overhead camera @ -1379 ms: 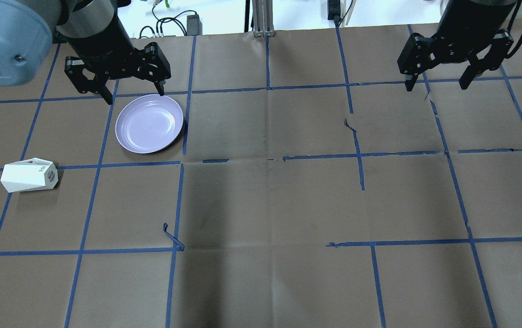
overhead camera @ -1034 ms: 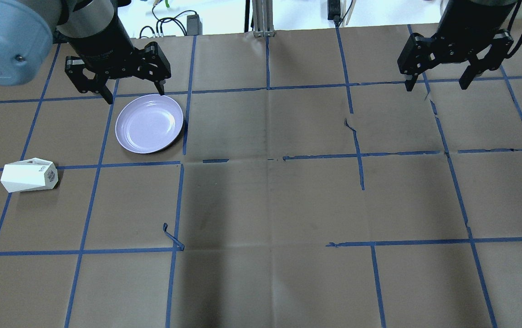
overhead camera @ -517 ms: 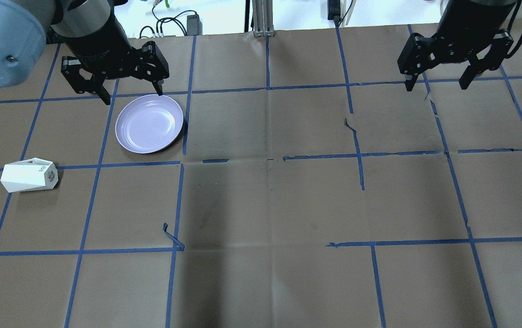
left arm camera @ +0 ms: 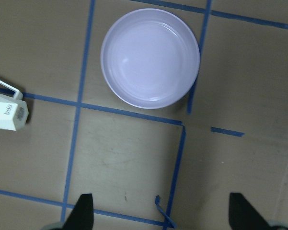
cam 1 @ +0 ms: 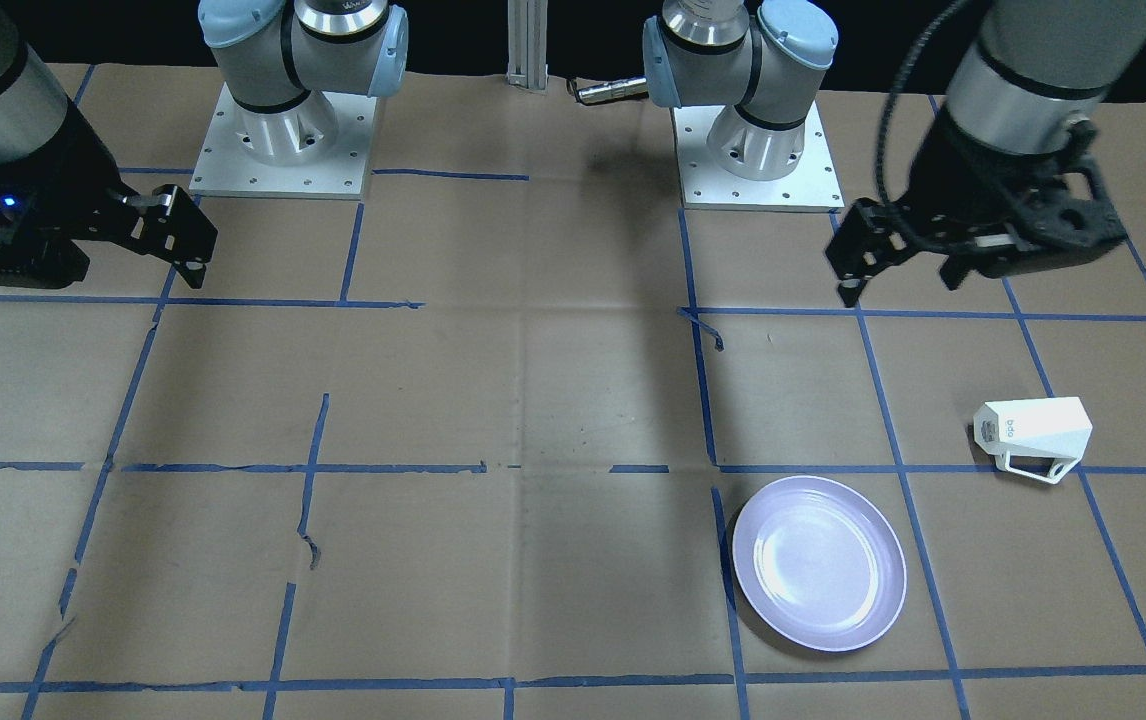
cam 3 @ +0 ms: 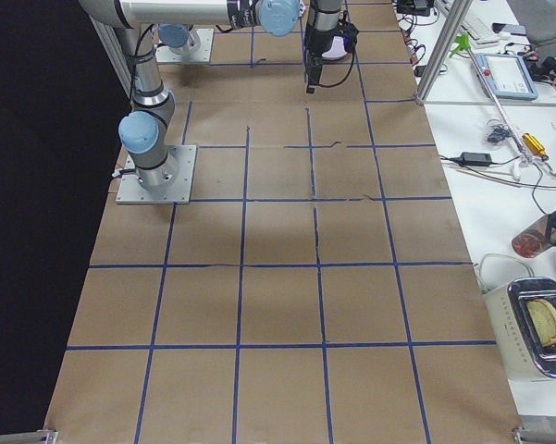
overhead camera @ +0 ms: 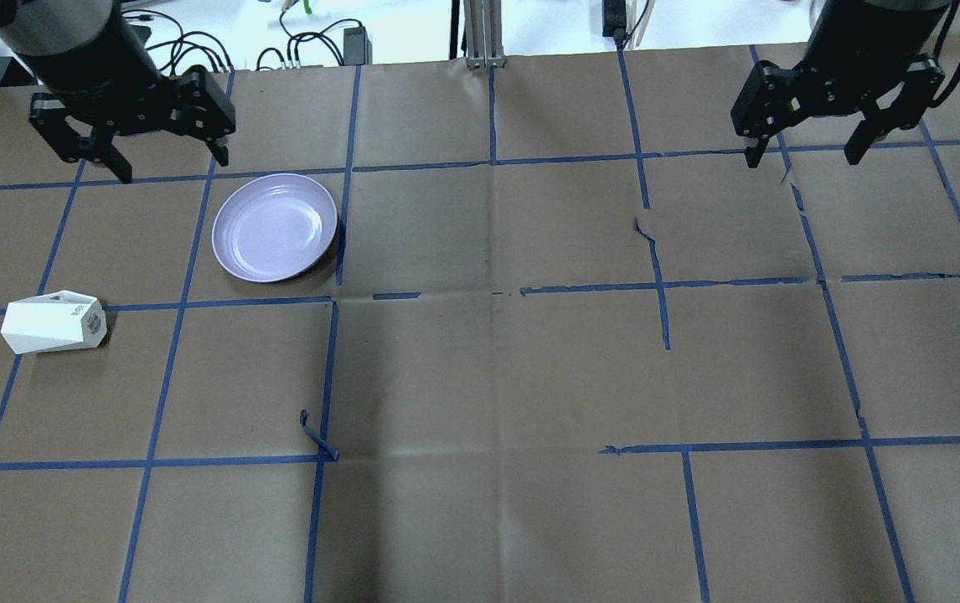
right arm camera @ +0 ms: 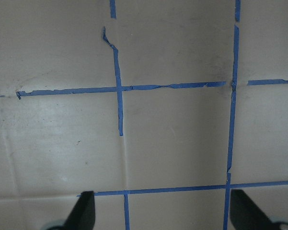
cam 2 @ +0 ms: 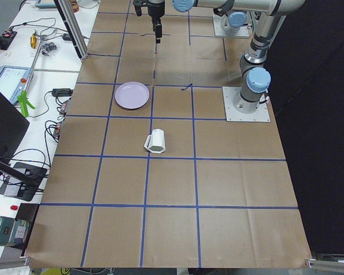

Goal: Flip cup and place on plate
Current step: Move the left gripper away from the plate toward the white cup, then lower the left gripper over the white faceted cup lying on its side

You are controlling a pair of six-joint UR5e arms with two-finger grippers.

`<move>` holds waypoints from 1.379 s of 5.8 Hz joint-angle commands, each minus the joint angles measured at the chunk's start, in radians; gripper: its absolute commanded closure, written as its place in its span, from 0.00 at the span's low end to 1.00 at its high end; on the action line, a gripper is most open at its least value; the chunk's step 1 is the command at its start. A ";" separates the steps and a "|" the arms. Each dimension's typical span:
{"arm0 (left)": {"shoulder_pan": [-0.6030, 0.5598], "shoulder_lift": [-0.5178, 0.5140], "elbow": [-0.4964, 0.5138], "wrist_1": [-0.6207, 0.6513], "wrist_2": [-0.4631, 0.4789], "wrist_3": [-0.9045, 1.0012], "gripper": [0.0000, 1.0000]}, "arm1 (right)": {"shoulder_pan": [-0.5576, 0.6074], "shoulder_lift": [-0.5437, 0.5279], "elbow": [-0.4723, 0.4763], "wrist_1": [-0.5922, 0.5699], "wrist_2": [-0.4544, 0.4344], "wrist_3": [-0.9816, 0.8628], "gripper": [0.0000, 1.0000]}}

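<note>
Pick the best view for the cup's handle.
Exterior front-facing: the cup lies on its side, whole in frame, its handle loop clear. Left wrist shows the handle but crops the cup at the frame edge. Overhead and exterior left show the cup without a clear handle. Exterior right and right wrist miss it.

cup [overhead camera: 53, 322]: lying on its side on my worktop [overhead camera: 480, 377], far to my left.
plate [overhead camera: 275, 227]: farther from me, right of cup, apart.

Table [overhead camera: 530, 377] being crossed by blue tape [overhead camera: 564, 157] | plate [overhead camera: 275, 228] being borne far left | cup [overhead camera: 54, 322] being borne sideways, nearer, leftmost
</note>
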 commanded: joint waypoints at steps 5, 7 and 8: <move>0.687 -0.312 0.270 0.004 -0.012 0.938 0.01 | 0.000 0.000 0.000 0.000 0.000 0.000 0.00; 0.728 -0.344 0.269 -0.080 -0.148 0.943 0.01 | 0.000 0.000 0.000 0.000 0.000 0.000 0.00; 0.781 -0.410 0.272 -0.152 -0.259 0.989 0.01 | 0.000 0.000 0.000 0.000 0.000 0.000 0.00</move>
